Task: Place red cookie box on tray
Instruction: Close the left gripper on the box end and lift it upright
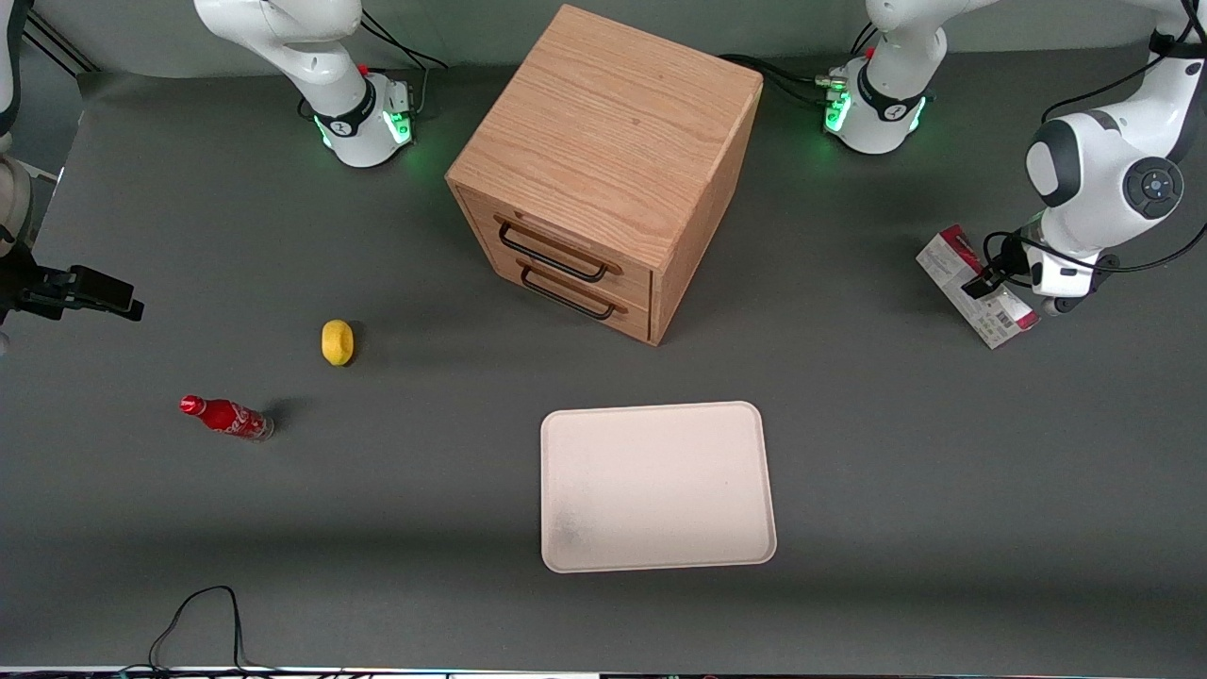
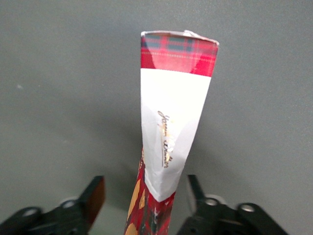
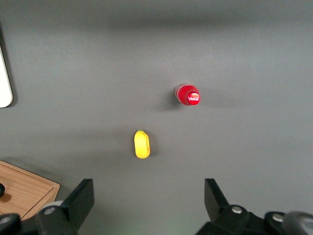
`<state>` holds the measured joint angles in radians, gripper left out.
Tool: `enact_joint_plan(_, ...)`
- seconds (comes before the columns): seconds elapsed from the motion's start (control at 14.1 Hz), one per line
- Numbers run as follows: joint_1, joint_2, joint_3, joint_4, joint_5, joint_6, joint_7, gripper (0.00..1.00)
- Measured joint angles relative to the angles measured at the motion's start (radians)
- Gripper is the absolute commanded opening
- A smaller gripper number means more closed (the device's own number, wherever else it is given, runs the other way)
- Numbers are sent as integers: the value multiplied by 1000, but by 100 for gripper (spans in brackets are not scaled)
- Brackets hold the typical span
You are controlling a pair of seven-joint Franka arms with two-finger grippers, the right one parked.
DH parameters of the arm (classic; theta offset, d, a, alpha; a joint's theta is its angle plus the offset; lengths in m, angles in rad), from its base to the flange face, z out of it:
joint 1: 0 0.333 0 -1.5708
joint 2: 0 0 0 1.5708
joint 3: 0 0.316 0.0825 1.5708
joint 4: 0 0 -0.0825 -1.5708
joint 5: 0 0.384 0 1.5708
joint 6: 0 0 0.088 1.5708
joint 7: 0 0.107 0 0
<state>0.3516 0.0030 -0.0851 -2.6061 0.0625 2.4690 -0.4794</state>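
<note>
The red cookie box (image 1: 969, 283) stands on edge near the working arm's end of the table, grey-white barcode side toward the front camera, red along its edge. My gripper (image 1: 987, 281) is down over its middle. In the left wrist view the red cookie box (image 2: 171, 122) runs between the two black fingers (image 2: 95, 193), with a gap of table showing on each side of it, so the gripper (image 2: 145, 183) is open around the box and not touching it. The cream-white tray (image 1: 657, 409) sits bare, nearer the front camera than the cabinet and well away from the box.
A wooden drawer cabinet (image 1: 603, 141) stands mid-table, its two drawers shut. A yellow lemon-like object (image 1: 337, 341) and a small red cola bottle (image 1: 226, 417) lie toward the parked arm's end. A black cable (image 1: 203, 613) loops at the front edge.
</note>
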Motion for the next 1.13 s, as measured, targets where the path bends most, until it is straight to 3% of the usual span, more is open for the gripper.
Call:
enact_joint_plan(0.71, 0, -4, -3, 16, 3, -29, 2, 0)
enact_joint_plan(0.92, -1, -36, -8, 156, 4, -276, 24, 0)
enact_joint_plan(1.13, -5, -74, -15, 414, 5, -622, 89, 0)
